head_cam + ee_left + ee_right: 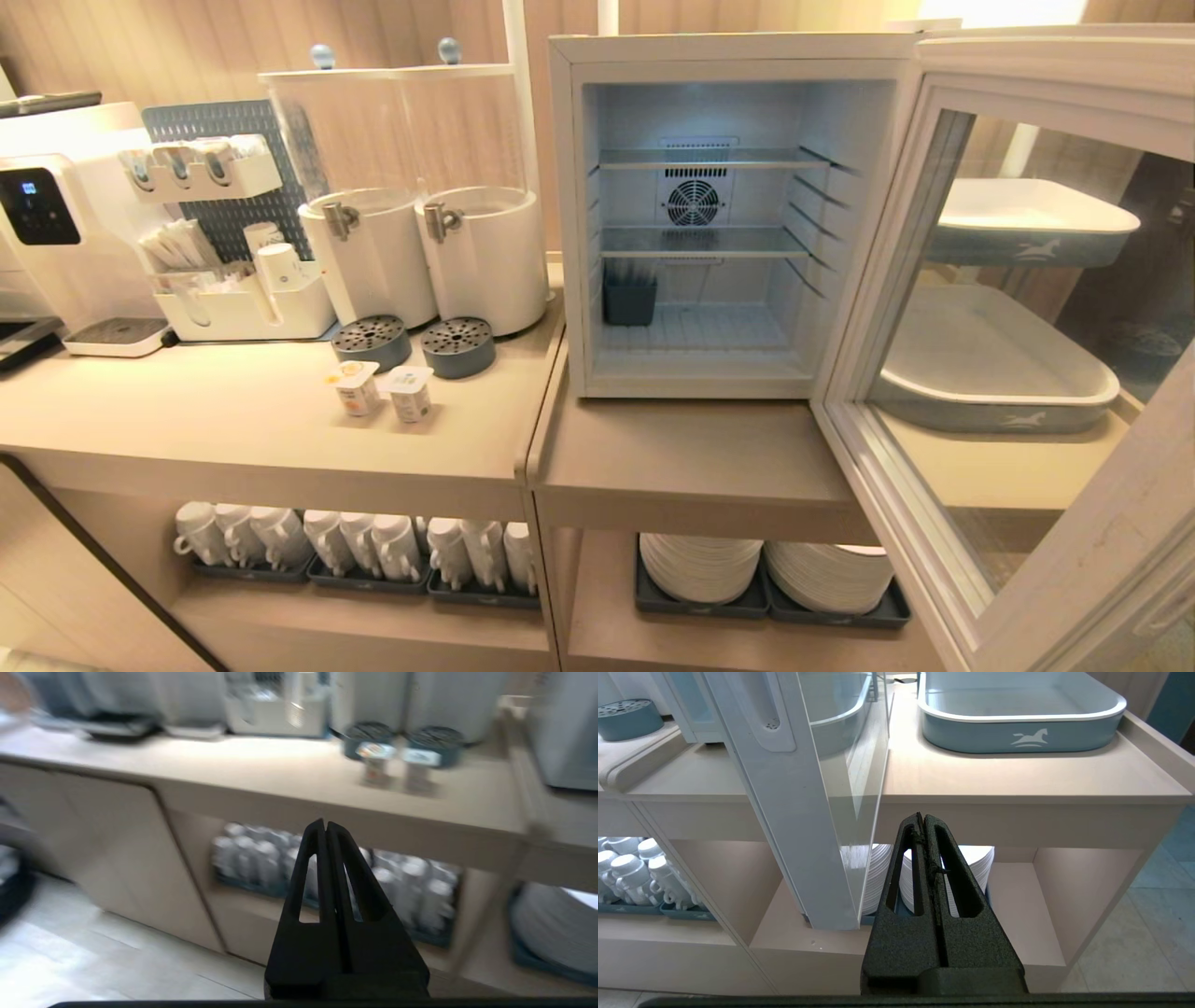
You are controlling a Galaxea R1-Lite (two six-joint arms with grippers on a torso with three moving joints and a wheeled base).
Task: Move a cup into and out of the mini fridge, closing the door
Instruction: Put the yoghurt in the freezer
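Your fridge (719, 215) sits on the counter (691, 457) at twelve o'clock, its door (1018, 355) swung wide toward three o'clock. Two yogurt cups (383, 387) stand at ten o'clock, left of the fridge; a dark cup (629, 297) sits inside on the floor. Your left gripper (325, 826) is pinched closed, holding nothing, below counter level. Your right gripper (922, 819) is closed too, beside the door's lower edge.
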